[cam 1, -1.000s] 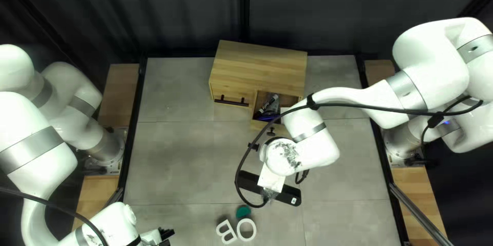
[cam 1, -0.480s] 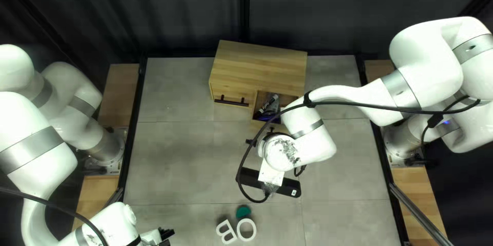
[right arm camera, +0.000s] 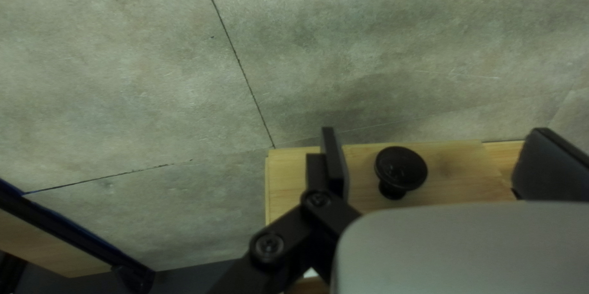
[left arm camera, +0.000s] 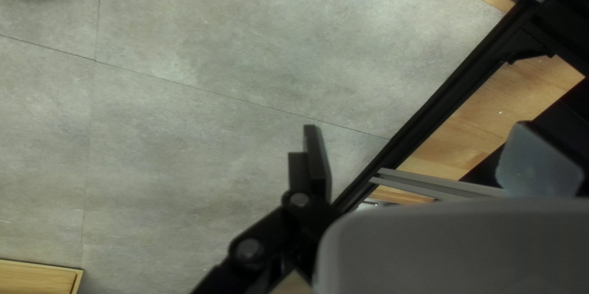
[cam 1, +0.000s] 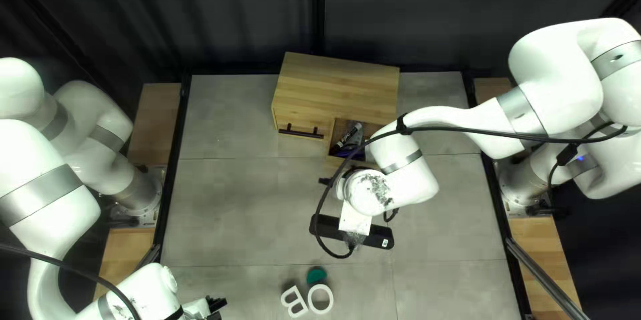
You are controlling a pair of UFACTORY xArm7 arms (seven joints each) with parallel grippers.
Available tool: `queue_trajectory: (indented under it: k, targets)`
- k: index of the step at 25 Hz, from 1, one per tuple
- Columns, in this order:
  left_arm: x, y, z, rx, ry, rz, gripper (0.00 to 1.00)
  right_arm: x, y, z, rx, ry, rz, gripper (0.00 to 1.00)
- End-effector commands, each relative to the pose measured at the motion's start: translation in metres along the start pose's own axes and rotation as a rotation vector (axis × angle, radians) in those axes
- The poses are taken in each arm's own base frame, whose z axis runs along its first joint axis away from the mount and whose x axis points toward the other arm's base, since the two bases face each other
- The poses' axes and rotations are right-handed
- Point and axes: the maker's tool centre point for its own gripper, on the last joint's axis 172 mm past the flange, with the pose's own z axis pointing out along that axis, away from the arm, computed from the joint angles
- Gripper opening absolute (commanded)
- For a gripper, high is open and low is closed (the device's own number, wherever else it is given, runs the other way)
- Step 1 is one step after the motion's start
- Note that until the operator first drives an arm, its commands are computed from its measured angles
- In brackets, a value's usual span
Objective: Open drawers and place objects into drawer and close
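The right gripper (cam 1: 324, 181) is spread either side of the open drawer's (right arm camera: 457, 168) knob (right arm camera: 400, 167). The left gripper (cam 1: 215, 305), also spread, hangs over the table (left arm camera: 202, 140).

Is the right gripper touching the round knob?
Apart. The right wrist view shows the right gripper open around the knob, drawer front visible between knob and each finger.

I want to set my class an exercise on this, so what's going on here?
A two-armed robot is working at a wooden cabinet. Its right gripper is open around the black knob of a pulled-out drawer, not gripping it. A marker lies inside the drawer. The left gripper is open and empty above the table.
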Motion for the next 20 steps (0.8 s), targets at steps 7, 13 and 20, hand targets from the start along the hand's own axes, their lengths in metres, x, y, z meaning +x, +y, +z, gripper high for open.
queue_trajectory:
  k: [7, 13, 20]
  targets:
    - [0.000, 0.000, 0.000, 0.000, 0.000, 0.000, 1.00, -0.007, -0.003, 0.004, 0.012, 0.000, -0.020, 1.00]
    - [0.000, 0.000, 0.000, 0.000, 0.000, 0.000, 1.00, -0.010, -0.004, 0.006, 0.013, 0.000, -0.024, 1.00]
    - [0.000, 0.000, 0.000, 0.000, 0.000, 0.000, 1.00, -0.014, -0.001, 0.009, 0.015, 0.000, -0.022, 1.00]
